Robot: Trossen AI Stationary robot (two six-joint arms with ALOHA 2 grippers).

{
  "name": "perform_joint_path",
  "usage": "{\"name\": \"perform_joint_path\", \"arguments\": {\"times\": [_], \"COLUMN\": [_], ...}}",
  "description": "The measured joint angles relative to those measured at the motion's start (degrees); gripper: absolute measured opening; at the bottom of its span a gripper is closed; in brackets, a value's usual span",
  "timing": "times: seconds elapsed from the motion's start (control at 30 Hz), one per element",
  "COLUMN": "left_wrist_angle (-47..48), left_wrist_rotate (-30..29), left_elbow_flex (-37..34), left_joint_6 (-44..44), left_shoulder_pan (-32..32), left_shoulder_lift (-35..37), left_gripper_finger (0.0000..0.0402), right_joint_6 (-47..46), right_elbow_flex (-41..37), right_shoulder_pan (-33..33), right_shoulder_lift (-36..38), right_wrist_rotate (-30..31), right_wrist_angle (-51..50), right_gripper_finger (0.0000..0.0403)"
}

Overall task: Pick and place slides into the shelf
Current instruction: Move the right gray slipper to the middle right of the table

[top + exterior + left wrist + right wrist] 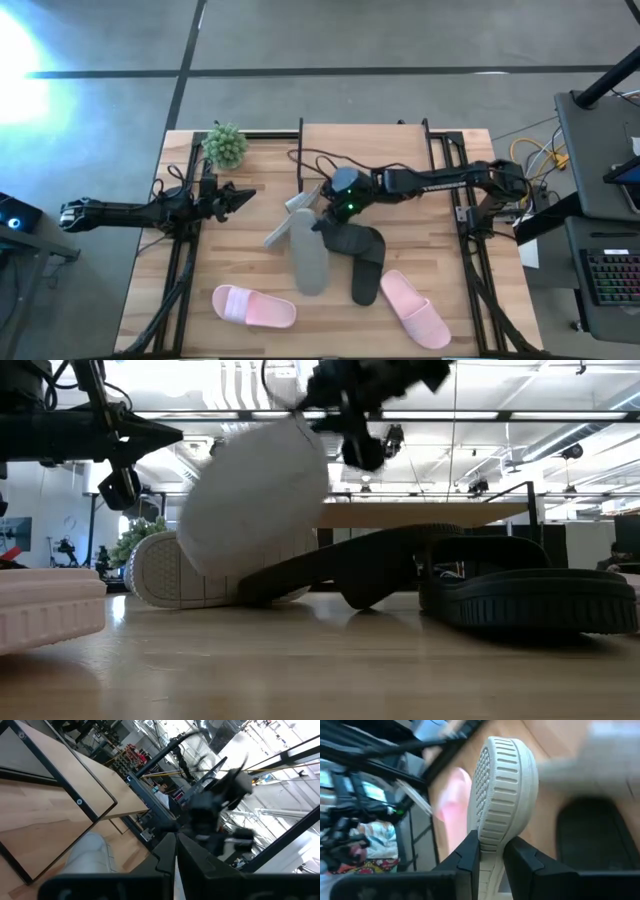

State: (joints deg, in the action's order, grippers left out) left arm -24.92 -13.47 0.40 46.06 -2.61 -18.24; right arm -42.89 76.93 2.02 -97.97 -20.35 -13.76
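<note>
My right gripper [327,212] is over the middle of the table, shut on a pale grey-white slide [308,258], which shows tilted in the low view [255,500]. The second grey-white slide [287,222] lies beside it with its ribbed sole [170,575] towards the low camera. Two black slides [358,243] [365,282] lie just to the right, one overlapping the other. The pink slides [254,306] [415,309] rest near the table's near edge. The shelf [365,148] stands at the far edge. My left gripper [243,194] is shut and waits on the left, near the plant. My right gripper pinches one end of the grey-white slide [492,837] between its two fingers [470,857], across the sole's thickness. They come from the far right, slanting down, along the slide's length. The slide hangs tilted, its free end [311,287] towards the near edge and off the table in the low view.
A small green plant [226,145] stands at the far left corner. Black frame rails [185,250] [470,250] run along both sides of the table. Cables [320,160] trail across the shelf's left side. Bare wood shows between the pink slides at the near edge.
</note>
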Motion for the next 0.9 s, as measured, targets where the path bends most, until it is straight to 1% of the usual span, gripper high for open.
{"name": "perform_joint_path", "arguments": {"times": [0.1,0.2,0.27,0.37,0.43,0.5,0.67,0.73,0.83,0.9], "left_wrist_angle": [-0.07,-0.07,-0.08,-0.08,-0.07,-0.07,-0.05,0.04,0.08,0.08], "left_wrist_rotate": [0.0,0.01,0.01,0.01,0.0,0.0,0.0,0.02,0.04,0.04], "left_elbow_flex": [0.0,0.0,0.0,0.0,0.0,0.0,0.02,0.0,0.01,0.01], "left_joint_6": [0.0,0.0,0.0,0.0,0.0,0.0,-0.02,0.0,-0.01,-0.02], "left_shoulder_pan": [0.0,0.0,0.0,0.0,0.02,0.02,0.02,0.02,0.02,0.02], "left_shoulder_lift": [0.0,0.0,0.0,0.0,0.0,0.0,-0.09,-0.09,-0.04,-0.04], "left_gripper_finger": [0.0002,0.0002,0.0002,0.0002,0.0002,0.0002,0.0002,0.0002,0.0002,0.0002], "right_joint_6": [3.87,10.51,16.58,26.52,30.56,31.86,32.23,32.36,30.0,27.71], "right_elbow_flex": [5.21,11.64,16.89,25.35,29.94,33.88,40.59,42.22,43.51,43.67], "right_shoulder_pan": [-0.02,-0.26,-0.77,-2.32,-3.37,-4.3,-7.13,-8.9,-12.65,-15.66], "right_shoulder_lift": [0.1,0.13,0.13,0.3,0.42,0.42,0.42,0.39,0.37,0.37], "right_wrist_rotate": [1.81,6.59,11.06,20.48,25.54,28.63,33.26,34.95,38.24,41.69], "right_wrist_angle": [-2.87,-10.75,-18.02,-28.83,-34.61,-38.53,-47.07,-51.89,-60.44,-67.2], "right_gripper_finger": [0.0061,0.0061,0.0061,0.0061,0.0061,0.0061,0.0061,0.0061,0.0064,0.0066]}}
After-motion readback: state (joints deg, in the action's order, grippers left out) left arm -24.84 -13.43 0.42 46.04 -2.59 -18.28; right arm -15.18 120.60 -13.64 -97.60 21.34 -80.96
